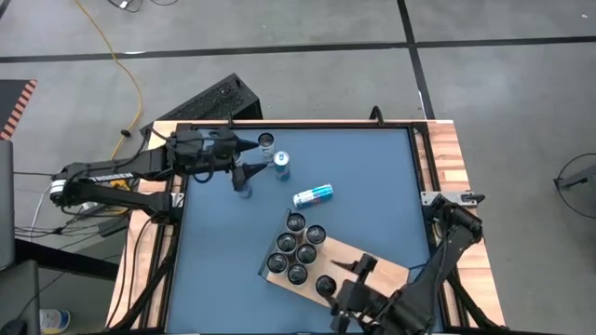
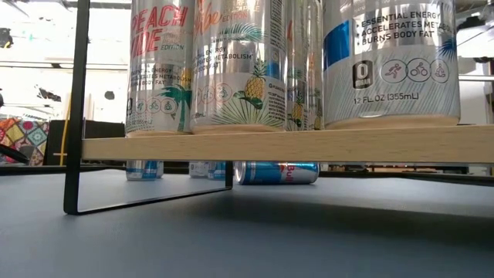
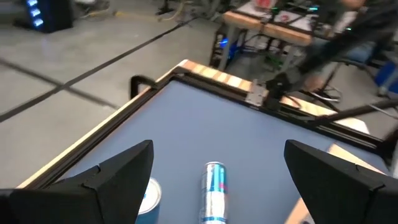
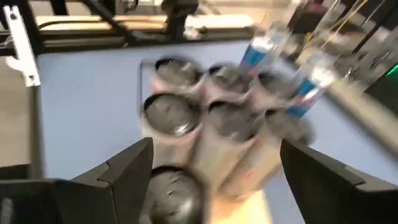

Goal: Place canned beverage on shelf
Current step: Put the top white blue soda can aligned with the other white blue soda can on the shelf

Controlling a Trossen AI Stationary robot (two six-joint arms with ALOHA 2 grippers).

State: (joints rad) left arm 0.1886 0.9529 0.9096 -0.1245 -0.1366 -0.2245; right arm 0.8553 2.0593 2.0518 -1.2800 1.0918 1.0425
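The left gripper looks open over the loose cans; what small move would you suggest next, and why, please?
Probably lower the left gripper onto the upright can nearest it and close. Its fingers are spread and empty, and that can stands off the shelf, an easier grasp than the lying can.

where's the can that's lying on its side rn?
In the high view the tipped blue can lies on the blue table near its middle, between the upright can by the left gripper and the shelf.
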